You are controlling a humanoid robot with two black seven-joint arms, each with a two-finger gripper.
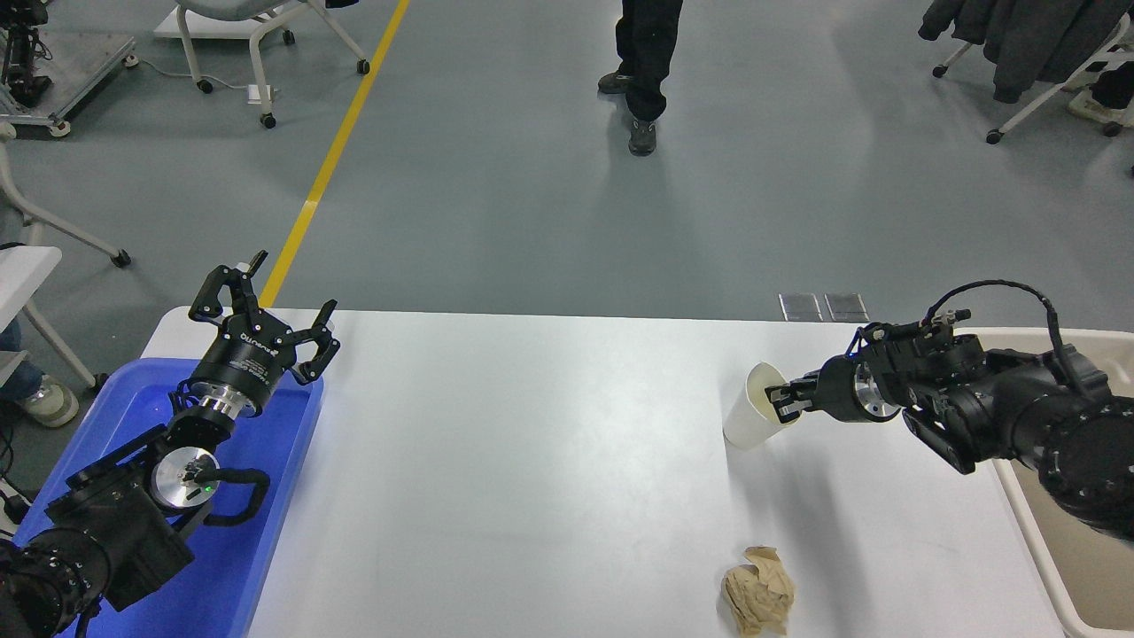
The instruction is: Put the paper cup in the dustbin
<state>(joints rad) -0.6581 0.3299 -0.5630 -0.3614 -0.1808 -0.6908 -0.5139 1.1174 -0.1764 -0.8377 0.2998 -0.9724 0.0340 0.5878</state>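
The white paper cup (751, 415) is held at the right of the white table, tilted with its rim toward the right. My right gripper (781, 400) is shut on the cup's rim, one finger inside and one outside, and the cup hangs just above the table. The beige dustbin (1054, 567) stands at the table's right edge, mostly hidden behind my right arm. My left gripper (266, 310) is open and parked above the blue tray at the lower left.
A crumpled brown paper ball (758, 590) lies near the table's front edge, below the cup. A blue tray (266, 532) sits at the left. A person's legs (645, 62) are on the floor beyond the table.
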